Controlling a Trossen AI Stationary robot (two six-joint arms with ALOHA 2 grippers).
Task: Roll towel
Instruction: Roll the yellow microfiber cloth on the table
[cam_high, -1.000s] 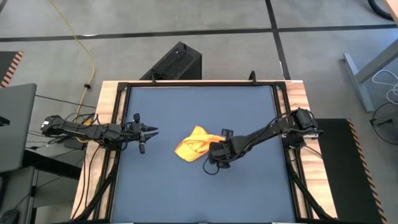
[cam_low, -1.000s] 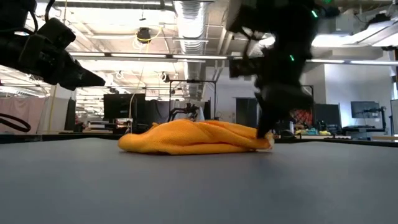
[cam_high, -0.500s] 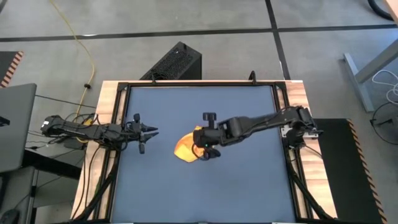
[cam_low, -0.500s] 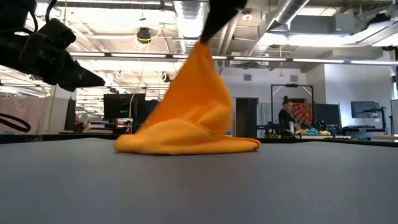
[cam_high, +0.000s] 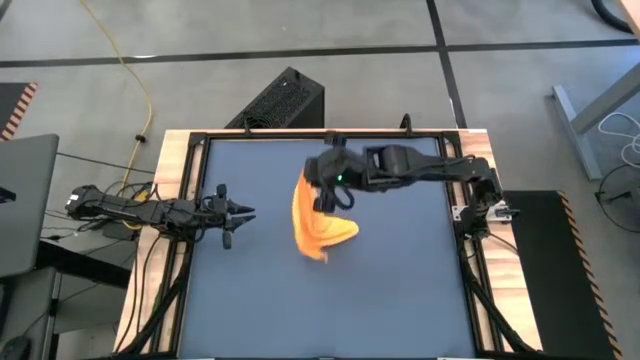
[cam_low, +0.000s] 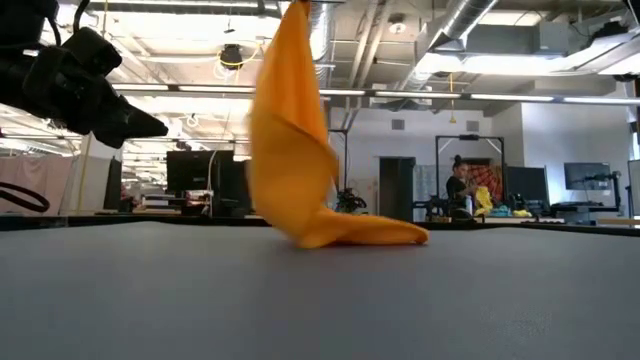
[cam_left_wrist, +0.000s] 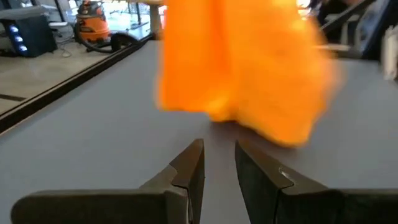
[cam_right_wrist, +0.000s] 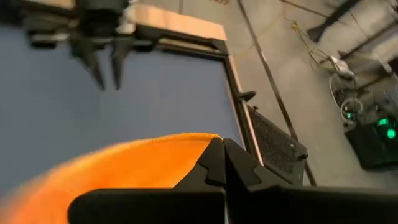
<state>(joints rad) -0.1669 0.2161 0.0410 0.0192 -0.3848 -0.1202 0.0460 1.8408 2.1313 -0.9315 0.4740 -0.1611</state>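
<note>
Now I am lifting the towel (cam_high: 318, 222) by 1 corner: my right gripper (cam_high: 327, 192), fingers pinched together on the cloth, has carried it up toward 12 o'clock of table (cam_high: 400, 290) center, so the heap seen 1 second ago is hanging as a drape, its lower end trailing on the surface. Left gripper (cam_high: 240, 211), fingers slightly apart and empty, is waiting at 9 o'clock. Flattening, I judge, precedes rolling.
</note>
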